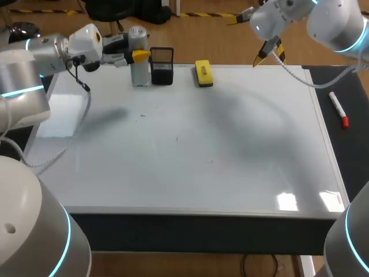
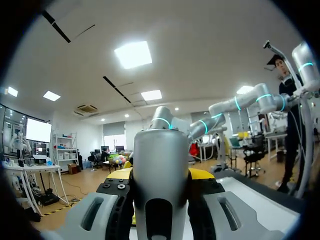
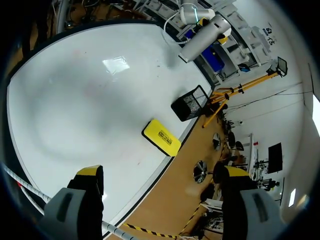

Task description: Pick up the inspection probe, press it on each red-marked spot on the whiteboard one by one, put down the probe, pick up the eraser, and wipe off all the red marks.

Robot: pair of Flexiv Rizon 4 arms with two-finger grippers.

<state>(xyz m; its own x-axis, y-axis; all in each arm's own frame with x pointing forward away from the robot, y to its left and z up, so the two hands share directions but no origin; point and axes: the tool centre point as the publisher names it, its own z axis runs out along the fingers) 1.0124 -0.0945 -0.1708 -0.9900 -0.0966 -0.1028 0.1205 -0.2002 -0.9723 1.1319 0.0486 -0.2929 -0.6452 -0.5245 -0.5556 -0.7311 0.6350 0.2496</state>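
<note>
Whiteboard point(image 1: 190, 150) covers most of the table, its surface white with a few tiny dark specks. To its right, on the dark tabletop point(image 1: 351, 150), lies a white marker point(image 1: 338, 109) with a red end. Along the far edge sit a yellow eraser point(image 1: 203, 73) and a black mesh holder point(image 1: 162, 66). Just beside the holder, the grey inspection probe point(image 1: 138, 72) stands upright in the left gripper point(image 1: 138, 56). The left wrist view shows the grip, with both yellow-tipped fingers point(image 2: 202, 174) pressing on the probe's sides. The right gripper point(image 1: 268, 55) hangs above the far edge. The right wrist view shows its fingers spread wide around nothing, with the eraser ahead of them.
</note>
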